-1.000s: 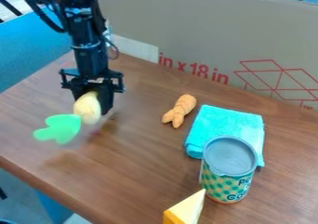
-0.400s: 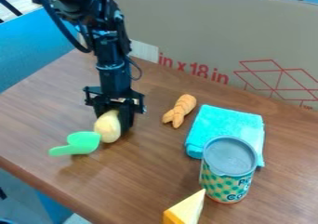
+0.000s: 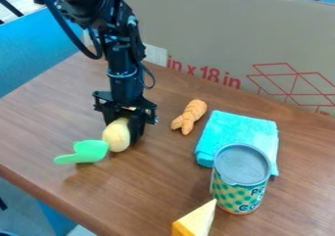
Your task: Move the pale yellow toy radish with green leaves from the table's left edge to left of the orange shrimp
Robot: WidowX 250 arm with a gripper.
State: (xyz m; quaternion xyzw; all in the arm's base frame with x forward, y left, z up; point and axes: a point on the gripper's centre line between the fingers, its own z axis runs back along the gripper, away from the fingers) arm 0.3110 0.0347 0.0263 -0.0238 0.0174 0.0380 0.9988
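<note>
Brown wood-grain worktop [image 3: 62, 103], camera view, slanted from above. Large grey-tan cardboard panel [image 3: 216, 29] behind it; blue surface [image 3: 36, 49] beyond the left edge. Clock dial below is centred on the yellow piece.

Black two-finger end effector [image 3: 123, 128], on the black robot arm [image 3: 121, 59], comes down from 12 o'clock. It looks closed around a pale yellow, rounded oblong toy piece [image 3: 116, 136], left of frame centre, low at the worktop. Can't tell whether the piece bears on the wood.

Flat bright-green piece with a narrow, handle-like end [image 3: 91, 152]: 8 o'clock, seemingly against the yellow one. Joined or merely touching, can't tell. Orange lumpy toy with a forked end [image 3: 189, 116]: between 2 and 3. Folded turquoise cloth [image 3: 239, 132]: 3 o'clock. Upright cylindrical can, grey lid and green-patterned side [image 3: 241, 178]: 4 o'clock, overlapping the cloth's near edge in view. Yellow wedge with an orange side [image 3: 195, 221]: 5 o'clock, cut by the frame.

Step in hand, my judgement: holding the yellow piece close to the surface. Next move calls for opening the fingers to release the yellow piece and backing away, with care that the green piece doesn't snag.

Writing: large dark lettering on the can's side; red print with box line drawings on the cardboard. Wording not noted.
</note>
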